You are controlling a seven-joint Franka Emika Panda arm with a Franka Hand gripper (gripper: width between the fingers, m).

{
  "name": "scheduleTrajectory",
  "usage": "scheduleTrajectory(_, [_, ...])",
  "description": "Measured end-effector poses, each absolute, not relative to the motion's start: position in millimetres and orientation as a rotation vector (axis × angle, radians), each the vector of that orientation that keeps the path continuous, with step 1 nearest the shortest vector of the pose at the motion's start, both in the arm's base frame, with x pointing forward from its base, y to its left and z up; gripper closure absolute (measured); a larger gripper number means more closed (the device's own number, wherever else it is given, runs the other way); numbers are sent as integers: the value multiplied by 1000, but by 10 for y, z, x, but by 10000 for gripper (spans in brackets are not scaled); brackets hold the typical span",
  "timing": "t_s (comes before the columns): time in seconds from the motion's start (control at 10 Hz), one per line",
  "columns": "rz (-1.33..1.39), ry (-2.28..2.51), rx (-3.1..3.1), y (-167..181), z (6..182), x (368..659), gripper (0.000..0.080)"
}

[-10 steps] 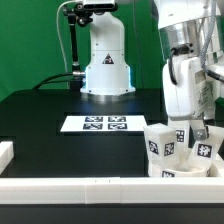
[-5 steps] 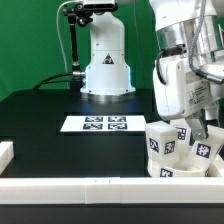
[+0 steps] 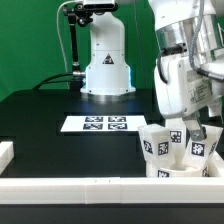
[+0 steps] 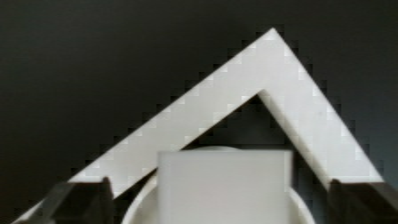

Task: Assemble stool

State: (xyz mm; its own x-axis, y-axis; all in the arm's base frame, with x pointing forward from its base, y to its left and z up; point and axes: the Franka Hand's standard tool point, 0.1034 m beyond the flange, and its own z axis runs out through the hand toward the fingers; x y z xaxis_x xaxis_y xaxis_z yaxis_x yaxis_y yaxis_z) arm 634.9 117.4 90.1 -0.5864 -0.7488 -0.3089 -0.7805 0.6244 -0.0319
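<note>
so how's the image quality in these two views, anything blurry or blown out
Exterior view: evenly lit and fairly sharp, tags on the marker board and stool distinct. Wrist view: soft and low-detail, a white leg fills the foreground, nearly featureless, against the dark table.

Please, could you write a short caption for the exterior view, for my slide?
Panda arm's end effector lowered over the white tagged stool by the border rail, marker board behind.

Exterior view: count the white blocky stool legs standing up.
3 show: one white blocky leg at the cluster's left, one mid-cluster, one right. The arm may hide more.
</note>
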Motion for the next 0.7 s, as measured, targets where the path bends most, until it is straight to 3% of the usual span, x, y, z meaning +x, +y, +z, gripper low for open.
scheduleTrajectory(0.3, [160,2502,-1238,1213,1267,6429,158])
scheduleTrajectory(0.7, [158,2505,-1240,1211,1241,6423,151])
